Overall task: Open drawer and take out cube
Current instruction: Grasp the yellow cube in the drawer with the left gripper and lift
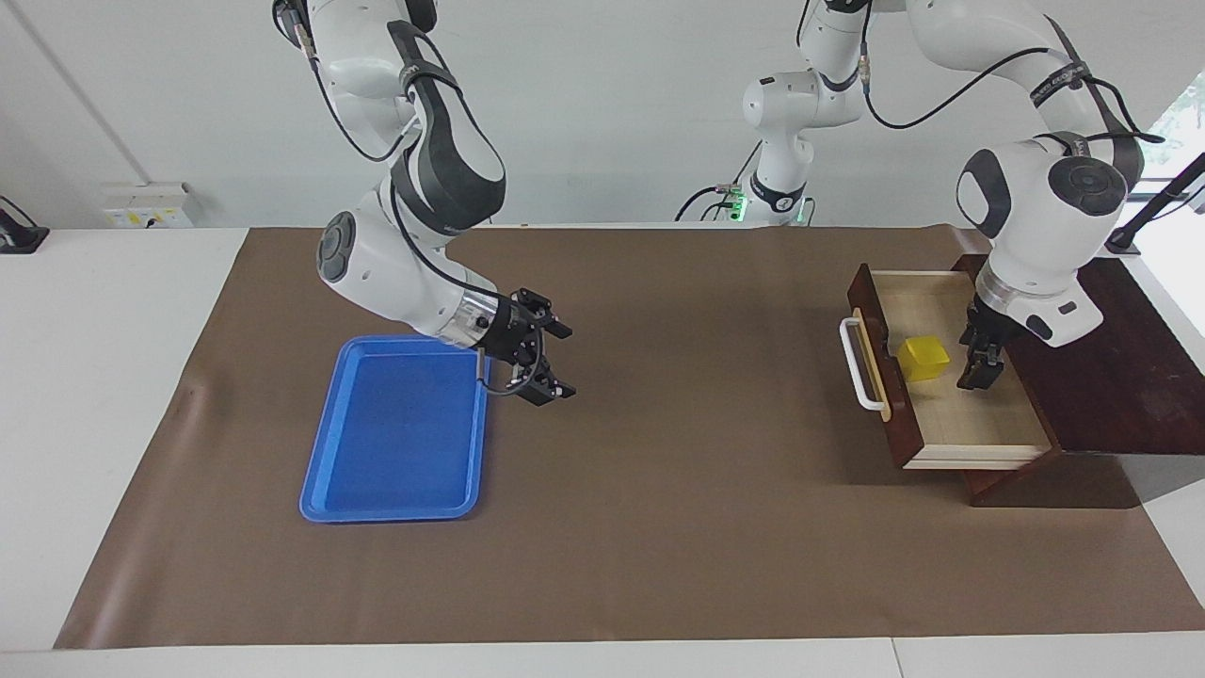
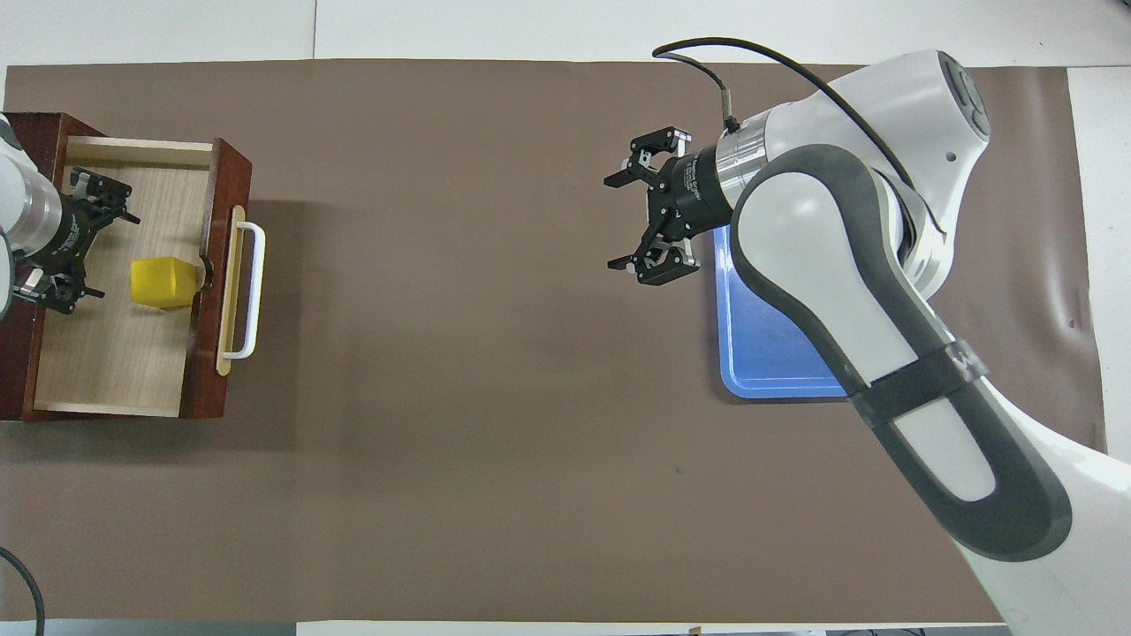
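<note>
The drawer (image 1: 951, 377) stands pulled out at the table edge on the left arm's end. The cube (image 1: 923, 359) rests on the drawer floor, just inside the drawer front.

The left gripper (image 1: 979, 363) is in the drawer beside the cube, fingers spread, grasping nothing. To grasp well, centre the fingers on 2 parallel cube faces, clear of the drawer front, then lift straight up.

The right gripper (image 1: 544, 363), fingers spread and empty, waits beside the blue tray (image 1: 395, 433).

Count: 1 drawer, 1 cube, 1 tray, 2 grippers.
</note>
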`<state>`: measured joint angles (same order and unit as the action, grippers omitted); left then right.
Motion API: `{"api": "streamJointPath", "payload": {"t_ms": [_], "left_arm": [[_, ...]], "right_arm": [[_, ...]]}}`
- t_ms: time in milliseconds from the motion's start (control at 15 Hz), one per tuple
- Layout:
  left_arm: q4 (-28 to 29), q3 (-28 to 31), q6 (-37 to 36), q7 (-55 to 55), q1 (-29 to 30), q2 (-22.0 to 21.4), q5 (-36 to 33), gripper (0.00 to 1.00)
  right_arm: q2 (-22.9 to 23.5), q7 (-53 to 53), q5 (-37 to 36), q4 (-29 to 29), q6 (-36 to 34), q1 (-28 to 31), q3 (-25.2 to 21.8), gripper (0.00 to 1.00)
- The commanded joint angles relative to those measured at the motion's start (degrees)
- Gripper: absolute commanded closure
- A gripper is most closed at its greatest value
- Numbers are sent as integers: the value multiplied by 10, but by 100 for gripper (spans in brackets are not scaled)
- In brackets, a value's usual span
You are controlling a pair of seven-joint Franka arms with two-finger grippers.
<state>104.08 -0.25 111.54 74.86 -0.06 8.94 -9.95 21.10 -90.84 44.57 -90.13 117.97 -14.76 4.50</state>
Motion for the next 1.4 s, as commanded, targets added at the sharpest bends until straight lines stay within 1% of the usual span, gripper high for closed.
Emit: {"api": "streamJointPath", "payload": {"t_ms": [0,199,266,332,399,598,665,731,798,864,997,1064,1130,1197,1263,1330], "left_arm": [[33,3,-7,52,-20,-25,-9,0],[47,4,-3,61,-16,-31,-9,0],[47,4,-2,65,-13,-31,-9,12],[47,4,1,65,-12,-31,-9,21],[48,5,3,65,-10,-31,-9,23],[53,5,11,69,-3,-32,-9,22],[57,5,19,81,-3,-32,-9,26],[57,5,24,98,-3,-32,-9,48],[57,5,28,107,-2,-32,-9,63],[57,5,29,109,-3,-32,-9,63],[58,4,28,109,-3,-32,-9,57],[58,4,28,111,-3,-32,-9,57],[58,4,29,117,-3,-32,-9,61],[57,4,32,127,-2,-32,-8,79],[56,5,33,128,-2,-31,-8,100],[51,5,35,128,-1,-29,-7,100]], "right_arm": [[-7,0,28,-16,20,-3,2,0],[-3,26,31,-16,13,-13,3,0],[-3,35,40,-17,10,-13,3,0],[-3,38,45,-16,9,-13,3,0],[-3,38,45,-16,9,-14,3,0],[-3,42,45,-17,9,-18,2,0],[-3,43,45,-17,9,-18,2,0],[-3,47,46,-17,9,-18,2,0],[-3,51,45,-17,9,-18,2,0],[-3,52,45,-17,8,-18,2,0],[-4,53,45,-17,6,-18,2,0],[-4,53,45,-17,6,-19,2,0],[-4,53,45,-19,7,-19,2,0],[-4,54,45,-23,7,-19,3,0],[-5,56,45,-24,7,-19,2,0],[-5,57,45,-25,7,-19,2,0]]}}
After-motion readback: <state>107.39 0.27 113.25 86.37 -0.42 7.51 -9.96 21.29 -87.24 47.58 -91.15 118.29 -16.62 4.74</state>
